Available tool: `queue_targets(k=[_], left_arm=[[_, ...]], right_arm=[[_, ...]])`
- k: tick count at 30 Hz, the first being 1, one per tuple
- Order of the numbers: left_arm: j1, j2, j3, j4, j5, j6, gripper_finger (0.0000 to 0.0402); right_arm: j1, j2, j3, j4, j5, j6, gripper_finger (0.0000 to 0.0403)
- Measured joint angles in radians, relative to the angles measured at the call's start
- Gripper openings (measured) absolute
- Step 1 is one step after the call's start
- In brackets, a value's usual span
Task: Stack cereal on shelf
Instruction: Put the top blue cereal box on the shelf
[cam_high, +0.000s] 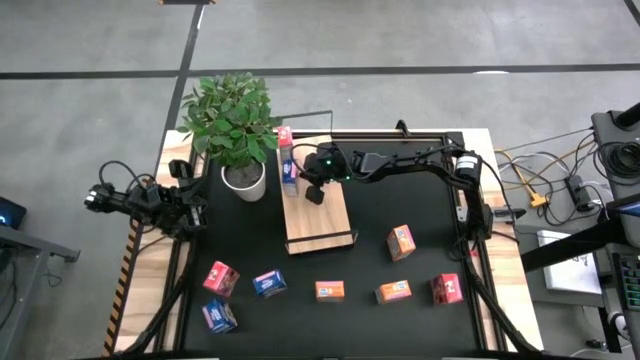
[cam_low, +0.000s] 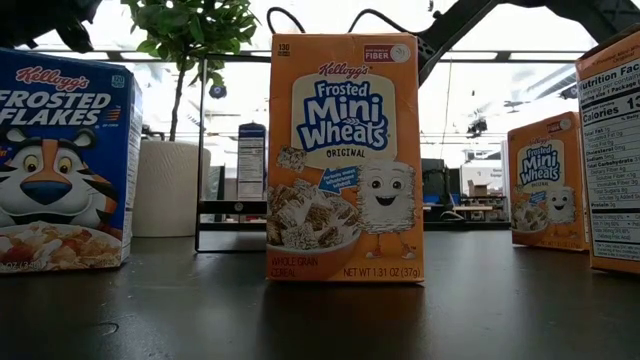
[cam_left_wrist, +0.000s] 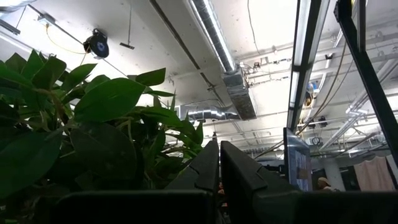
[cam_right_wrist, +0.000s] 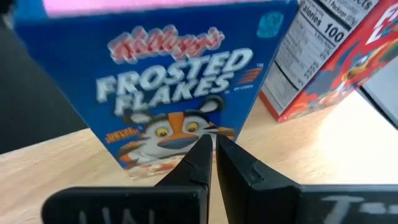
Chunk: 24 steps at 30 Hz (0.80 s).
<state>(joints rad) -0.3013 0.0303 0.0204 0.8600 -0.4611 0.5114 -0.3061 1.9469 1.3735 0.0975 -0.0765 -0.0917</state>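
Overhead, the right gripper reaches across the light-wood shelf, which lies lengthwise on the black table just beside a potted plant. Two cereal boxes stand upright at the shelf's far end: a blue box and, behind it, a red box. The right wrist view shows the same pair on the wood, the blue Frosted Flakes box directly ahead of the fingers and the red box beside it, its nutrition panel turned toward the camera. The two fingers are pressed together with nothing between them, and their tips stand just in front of the blue box; whether they touch it cannot be told.

The left gripper waits at the table's left edge beside the plant, its fingers closed on nothing, pointing up past the leaves.

Seven boxes remain on the table, well apart from the shelf: red ones and, blue ones and, and orange ones and. In the low view an orange Mini-Wheats box stands upright nearest the camera, with a Frosted Flakes box to one side.
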Motion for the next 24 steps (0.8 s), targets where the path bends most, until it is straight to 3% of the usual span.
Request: queue_targets(k=[24], left_arm=[[0.0,0.0,0.0,-0.001,0.0,0.0,0.0]], right_arm=[[-0.009,0.0,0.0,0.052,0.001,-0.039,0.0013]])
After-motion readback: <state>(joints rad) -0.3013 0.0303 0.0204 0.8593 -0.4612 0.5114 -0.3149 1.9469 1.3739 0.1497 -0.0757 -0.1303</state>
